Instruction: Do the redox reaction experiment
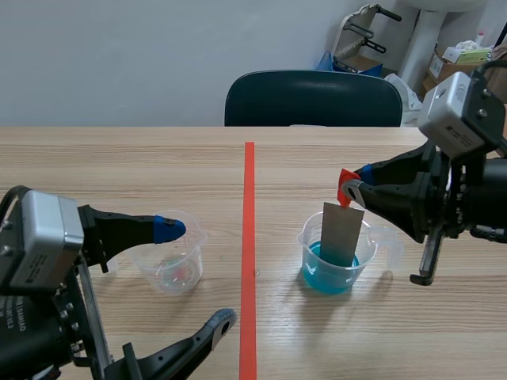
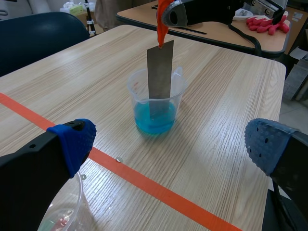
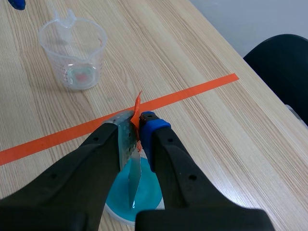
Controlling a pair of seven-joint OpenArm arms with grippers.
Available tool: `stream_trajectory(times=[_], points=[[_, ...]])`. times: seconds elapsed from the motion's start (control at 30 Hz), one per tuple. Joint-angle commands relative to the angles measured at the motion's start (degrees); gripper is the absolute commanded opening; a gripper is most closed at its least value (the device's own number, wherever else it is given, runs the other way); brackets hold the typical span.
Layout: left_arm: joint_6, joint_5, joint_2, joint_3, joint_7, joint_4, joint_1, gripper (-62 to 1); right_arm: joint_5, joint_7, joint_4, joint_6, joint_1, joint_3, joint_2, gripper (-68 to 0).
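Metal strip [image 1: 342,233] pinched by right hand [image 1: 348,190] stands inside blue cup [image 1: 310,253]; left hand [image 1: 197,273] spread wide.

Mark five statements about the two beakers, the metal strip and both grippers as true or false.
1. The right gripper is shut on the metal strip. True.
2. The strip's lower end stands in the blue liquid of the far beaker. True.
3. The left gripper grips the clear beaker. False: it is open, and the beaker sits ungripped by one finger.
4. Both beakers stand on one side of the tape line. False: one stands on each side.
5. The clear beaker holds blue liquid. False: none shows in it.
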Motion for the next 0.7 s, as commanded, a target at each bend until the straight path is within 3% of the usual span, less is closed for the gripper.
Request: stream_trajectory(times=[0.0,0.17,0.67], points=[[-0.17,-0.59,0.31,0.20,-0.61,1.18,-0.17,1.4,-0.02,-0.50,0.50,0.72,0.66,0.85,0.33,-66.9],[-0.17,-0.59,0.31,0.20,-0.59,1.18,-0.17,1.4,0.31,-0.57,1.44,2.75,0.63,2.47,0.50,-66.9],[-0.17,-0.59,0.31,0.20,-0.61,1.18,-0.17,1.4,6.38,-6.38,11.45,2.75,-3.91,12.11,0.48,-66.9]])
